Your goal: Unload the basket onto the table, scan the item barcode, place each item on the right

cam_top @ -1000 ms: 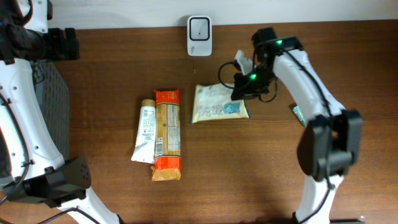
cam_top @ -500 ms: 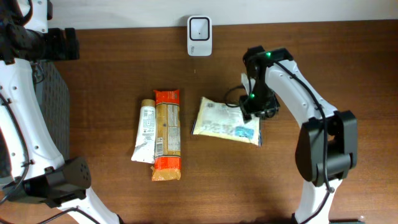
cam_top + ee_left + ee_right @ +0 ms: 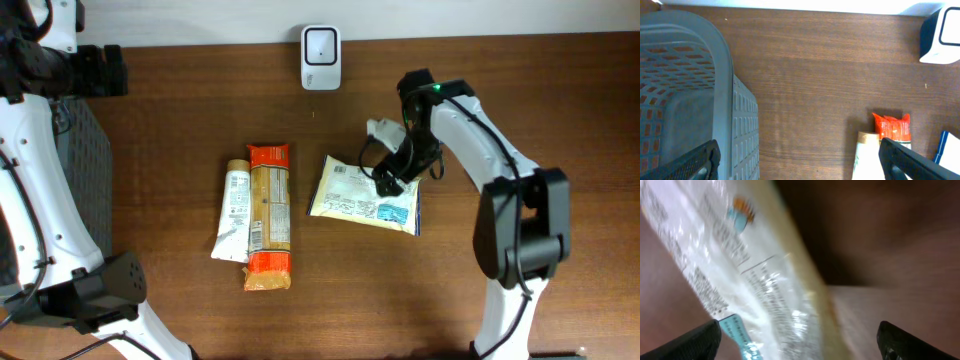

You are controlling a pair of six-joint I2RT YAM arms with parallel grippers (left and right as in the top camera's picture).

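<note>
Hovering over the packet (image 3: 352,195), at its right edge: right gripper (image 3: 388,178) released, jaws wide, holding nothing. Packet lies flat on counter (image 3: 170,130), below-right of scanner (image 3: 321,44). Left gripper (image 3: 800,162) released too, beside basket (image 3: 687,95).

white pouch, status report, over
Left end effector open by basket. Right end effector open over white pouch, flat on table, unheld. Nothing between pouch and scanner.

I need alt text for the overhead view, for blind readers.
The right arm's open fingers hover at the right end of a pale packet on a table. Left of it lie an orange-ended packet and a white tube.
</note>
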